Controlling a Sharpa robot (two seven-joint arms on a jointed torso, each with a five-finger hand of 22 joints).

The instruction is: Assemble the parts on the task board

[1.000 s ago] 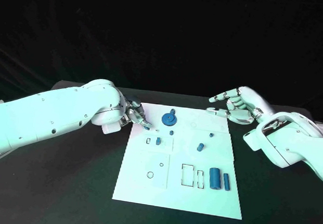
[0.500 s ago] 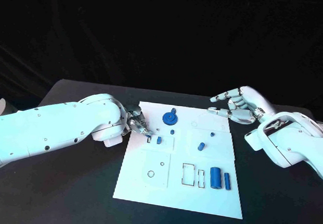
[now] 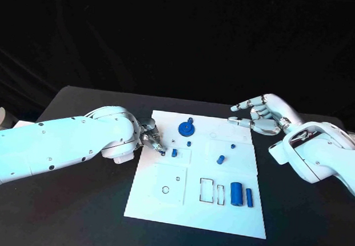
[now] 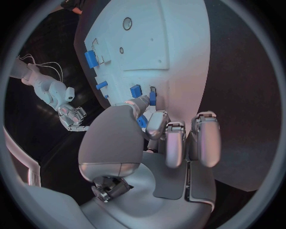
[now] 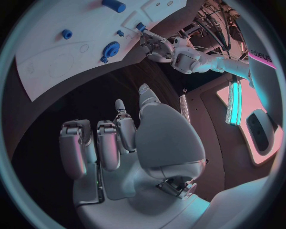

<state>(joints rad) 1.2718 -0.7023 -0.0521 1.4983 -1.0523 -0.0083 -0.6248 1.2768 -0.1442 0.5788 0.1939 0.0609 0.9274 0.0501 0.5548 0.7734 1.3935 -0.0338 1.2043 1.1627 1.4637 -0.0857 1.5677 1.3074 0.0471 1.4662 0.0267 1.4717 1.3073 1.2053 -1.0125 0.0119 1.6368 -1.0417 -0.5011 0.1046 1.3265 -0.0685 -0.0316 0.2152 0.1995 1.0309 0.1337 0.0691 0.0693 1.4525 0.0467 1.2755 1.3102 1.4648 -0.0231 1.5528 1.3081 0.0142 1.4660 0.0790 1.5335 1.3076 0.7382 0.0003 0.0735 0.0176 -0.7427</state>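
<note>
Left hand has its fingertips down at a small blue part near the task board's edge; can't tell if it's actually pinching it. Farther off, the blue gear. Right hand hovers beyond the board, fingers spread, holding nothing.

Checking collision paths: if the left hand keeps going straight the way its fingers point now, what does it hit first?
Probably the small blue part at the task board's left side. The left hand points its fingers right at it; whether they already touch is unclear.
</note>
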